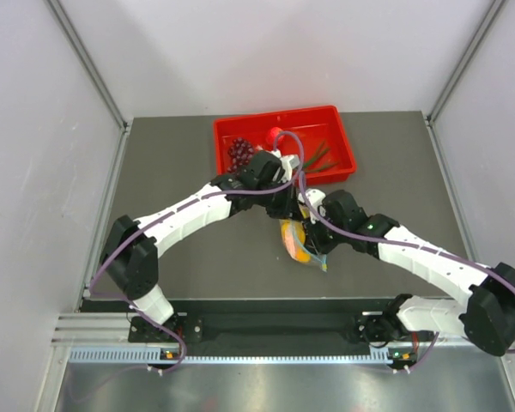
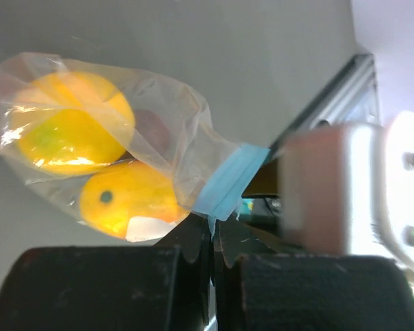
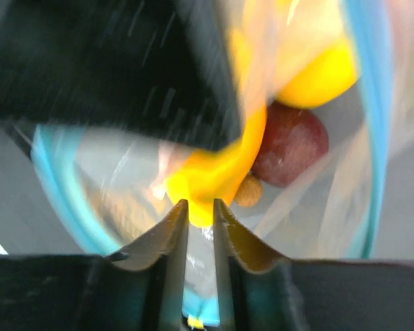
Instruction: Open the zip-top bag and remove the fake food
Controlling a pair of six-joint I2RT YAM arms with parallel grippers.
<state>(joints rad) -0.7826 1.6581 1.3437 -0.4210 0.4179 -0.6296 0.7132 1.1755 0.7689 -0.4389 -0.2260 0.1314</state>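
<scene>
Closest to the lens in the left wrist view, the dark toothed fingers of the left gripper [image 2: 212, 231] are seen pressed together on a fold of the zip-top bag [image 2: 186, 138], just under its teal zip strip [image 2: 231, 181]. Over the grey table [image 1: 172, 172], in front of the red tray [image 1: 279, 114], the bag is held by the left gripper near the middle; whether its bottom rests on the table cannot be told. Its long axis runs from the strip at the fingertips toward the near edge, so the mouth is turned to the grippers. The right gripper [image 3: 200, 207] is almost closed, and nothing seems to be pinched between its fingers, though this view is blurred. Inside, the lemon [image 2: 69, 124], the mango-shaped fruit [image 2: 124, 200] and the small maroon piece [image 2: 152, 131] are gathered at the closed end. The pouch is judged light, soft and slippery, most of its weight being given by the toys. It is best taken at the stiffer strip, one lip for each gripper, since plain film could slip or stretch.
</scene>
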